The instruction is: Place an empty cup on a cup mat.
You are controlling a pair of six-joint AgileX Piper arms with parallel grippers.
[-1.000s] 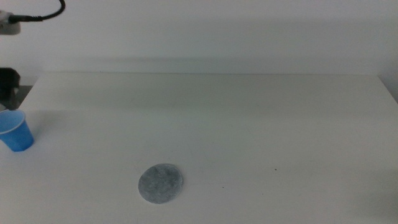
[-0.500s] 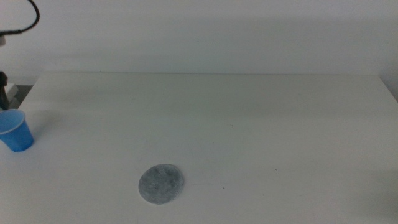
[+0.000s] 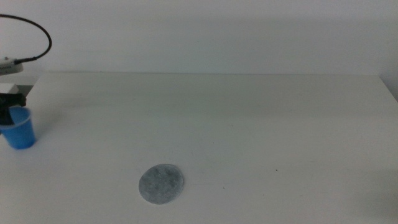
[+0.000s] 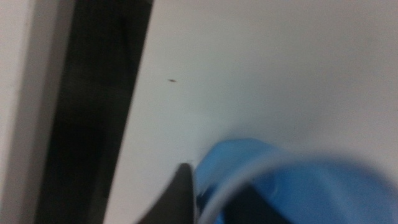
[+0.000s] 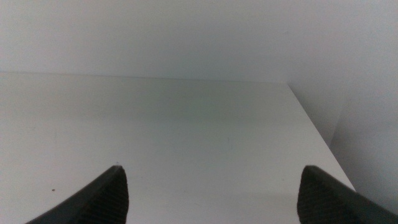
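The cup (image 3: pixel 19 131) stands upright on the white worktop (image 3: pixel 249 137) at the far 9 o'clock edge of the middle view. The left hand (image 3: pixel 9 107) sits at the cup's rim, its fingers closing on the blue wall. The cup mat (image 3: pixel 161 184) lies flat toward 7 o'clock, well apart from the cup. The right hand (image 5: pixel 211 193) waits spread wide over bare worktop.
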